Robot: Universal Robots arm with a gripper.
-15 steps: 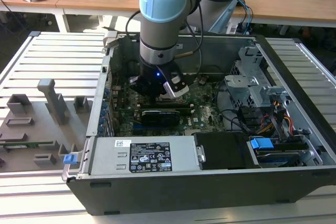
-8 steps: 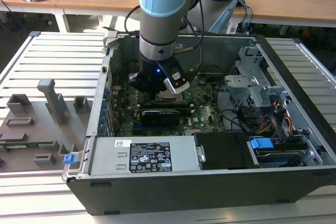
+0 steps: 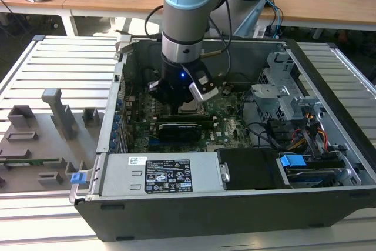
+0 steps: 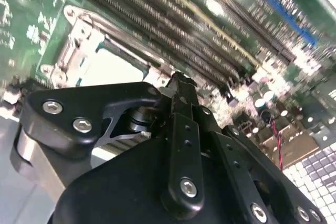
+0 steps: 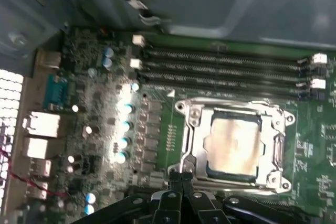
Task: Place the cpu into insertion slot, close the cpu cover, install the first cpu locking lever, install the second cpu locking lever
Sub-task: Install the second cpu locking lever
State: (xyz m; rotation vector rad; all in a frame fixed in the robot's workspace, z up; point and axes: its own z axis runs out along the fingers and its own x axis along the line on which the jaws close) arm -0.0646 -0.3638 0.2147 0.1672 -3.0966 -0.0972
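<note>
The end effector (image 5: pixel 180 178) hangs low inside the open computer case (image 3: pixel 329 80), its two black fingertips (image 5: pixel 173 176) pressed together with nothing between them, so it reads as closed and empty. In the first wrist view the tips sit just at the near edge of the cpu cover (image 5: pixel 195 129), and the second wrist view shows the end effector (image 4: pixel 181 80) poised just beside the same metal frame (image 4: pixel 71 51). The cpu (image 5: pixel 234 142) already lies in the insertion slot (image 5: pixel 231 172), its dull silver top showing through the square cut-out, and the cover appears to lie flat over it; whether the locking levers are latched cannot be told from these pictures. Judging by this, the step in hand is most likely the work on a lever at the socket's edge, done by pushing with closed tips rather than by grasping. To do it well, the tips should bear on the lever alone and stay clear of the chip's top and of the small capacitors (image 5: pixel 124 125) that stand near the socket on the green motherboard (image 5: pixel 94 108). The push should be slow and follow the lever's arc, so it seats under its catch instead of springing free. The long black memory slots (image 5: pixel 226 64) run beside the socket on its far side and should be kept apart from the arm's path. In the exterior view the arm (image 3: pixel 187 22) reaches down into the case, which rests on the slatted bench (image 3: pixel 64 57).
</note>
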